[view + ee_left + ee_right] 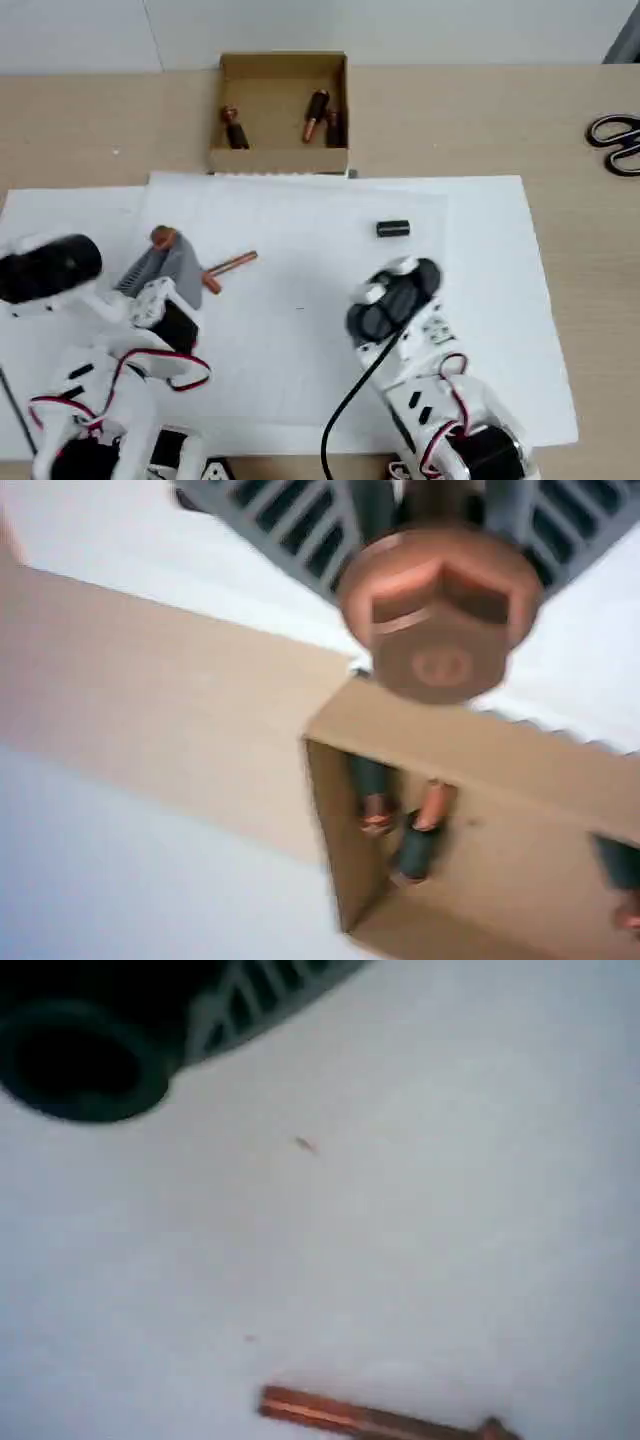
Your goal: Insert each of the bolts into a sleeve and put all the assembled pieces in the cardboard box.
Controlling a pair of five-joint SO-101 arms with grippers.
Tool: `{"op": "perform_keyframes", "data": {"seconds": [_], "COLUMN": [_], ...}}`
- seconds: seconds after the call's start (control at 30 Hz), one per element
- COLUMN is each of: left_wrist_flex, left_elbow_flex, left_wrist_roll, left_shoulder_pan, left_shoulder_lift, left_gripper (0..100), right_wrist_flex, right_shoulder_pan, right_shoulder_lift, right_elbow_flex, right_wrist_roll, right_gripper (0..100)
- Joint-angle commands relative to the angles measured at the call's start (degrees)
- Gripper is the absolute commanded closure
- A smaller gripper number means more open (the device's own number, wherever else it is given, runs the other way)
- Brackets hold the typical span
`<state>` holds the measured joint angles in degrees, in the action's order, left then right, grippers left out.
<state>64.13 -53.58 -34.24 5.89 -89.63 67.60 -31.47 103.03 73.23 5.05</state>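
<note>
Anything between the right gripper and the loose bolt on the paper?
Nothing visible. Bare paper lies between the right gripper, shut on a sleeve, and the loose bolt. The left gripper, holding a second bolt, sits at the loose bolt's far end, not in the path.

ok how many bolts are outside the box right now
2. The held bolt sits in the left tool; the loose bolt lies on the white paper beside it. The arms cover some paper, so another could be hidden.

Copper bolt (pixel 231 266) lies apart from black sleeve (pixel 393 229).
</note>
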Motion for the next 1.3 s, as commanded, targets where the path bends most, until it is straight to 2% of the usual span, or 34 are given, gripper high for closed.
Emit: {"op": "perform_keyframes", "data": {"seconds": [0.0, 0.17, 0.3, 0.43, 0.63, 0.73, 0.87, 1.27], "left_wrist_flex": [-3.87, -3.87, -3.96, -4.22, -12.04, -14.24, -14.15, -10.9], "left_elbow_flex": [-5.23, -10.15, -11.82, -12.18, -16.4, -18.15, -18.42, -18.07], "left_wrist_roll": [-0.44, -0.44, -0.35, -0.62, -0.62, -0.62, -0.53, -0.44], "left_shoulder_pan": [2.9, 8.09, 12.22, 13.36, 13.54, 16.62, 21.8, 22.51], "left_shoulder_lift": [-4.48, -10.73, -14.68, -14.51, -14.33, -14.33, -14.33, -14.33], "left_gripper": [99, 99, 99, 99, 99, 99, 99, 99], "right_wrist_flex": [-2.51, -2.24, -2.51, -2.51, -2.51, -2.51, -2.51, -2.77], "right_shoulder_pan": [-7.6, -15.52, -16.31, -16.31, -17.71, -19.56, -19.47, -15.78], "right_shoulder_lift": [0.22, 0.22, 0.22, 0.22, 0.22, 0.22, 0.22, 0.22], "right_elbow_flex": [-0.18, -0.18, 0.18, 0.44, 1.32, 1.41, 1.41, 1.93], "right_wrist_roll": [-4.4, -6.51, -6.59, -6.68, -6.59, -6.59, -6.51, -6.33], "right_gripper": [99.5, 99.5, 99.5, 99.5, 99.5, 99.5, 99.5, 99.5]}}
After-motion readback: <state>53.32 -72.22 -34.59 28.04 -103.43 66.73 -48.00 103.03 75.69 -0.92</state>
